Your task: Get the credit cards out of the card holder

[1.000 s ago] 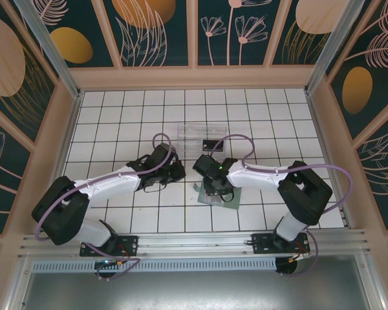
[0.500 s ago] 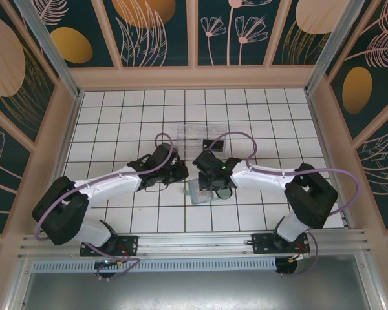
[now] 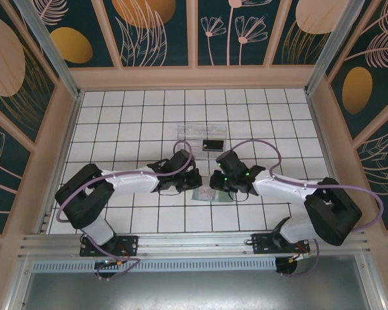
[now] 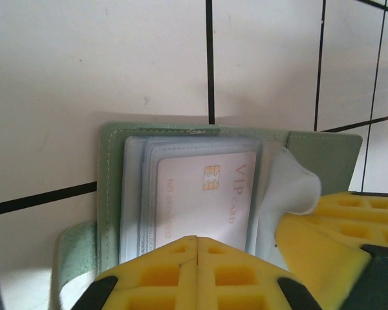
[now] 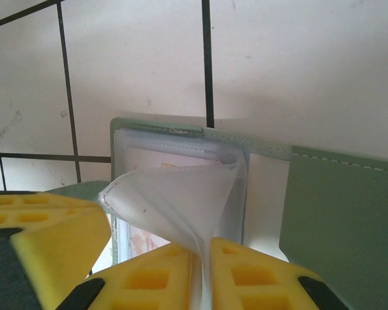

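So the card holder (image 4: 108, 187) is lying open on the white tiled table (image 4: 84, 64), green edge all around and a stack of clear pockets inside. The top pocket shows a pale pinkish credit card (image 4: 204, 194) with a gold chip and "VIP CARD" printed on it. On the right, a clear sleeve (image 4: 288, 184) curls up off the stack, touching the right gripper's yellow pad (image 4: 339, 226). The left gripper (image 4: 197, 258) sits at the near edge, pads pressed together over the card's near end.
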